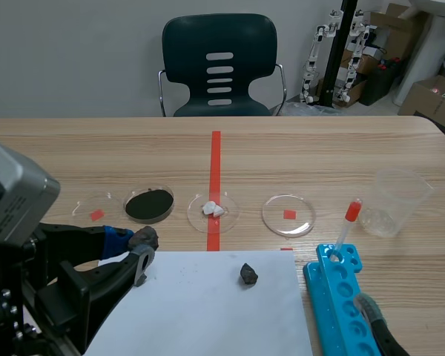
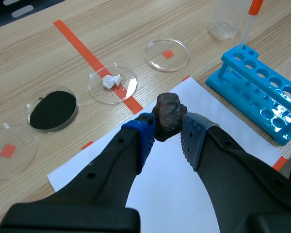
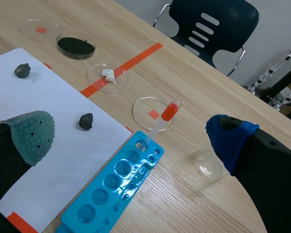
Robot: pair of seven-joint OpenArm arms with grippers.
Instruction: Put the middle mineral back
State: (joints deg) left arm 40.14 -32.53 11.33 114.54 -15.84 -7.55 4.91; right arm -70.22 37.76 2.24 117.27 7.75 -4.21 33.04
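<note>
My left gripper (image 2: 167, 128) is shut on a dark brown mineral (image 2: 169, 115), held above the near-left part of the white paper (image 1: 200, 311); in the scene view the left gripper (image 1: 141, 241) is at the paper's left corner. A small dark mineral (image 1: 248, 274) lies near the paper's far edge, also seen as the dark mineral (image 3: 86, 121) in the right wrist view. There another dark lump (image 3: 23, 70) shows at the paper's far corner, with no fingers visible around it. My right gripper (image 3: 131, 136) stands open and holds nothing, above the blue rack (image 3: 114, 187).
Several petri dishes stand in a row beyond the paper: an empty one (image 1: 96, 211), one with black powder (image 1: 149, 204), one with white pieces (image 1: 212, 210), another empty one (image 1: 288, 215). A red-bulbed dropper (image 1: 347, 222) stands in the rack (image 1: 340, 297). A clear cup (image 1: 397, 200) is at the right.
</note>
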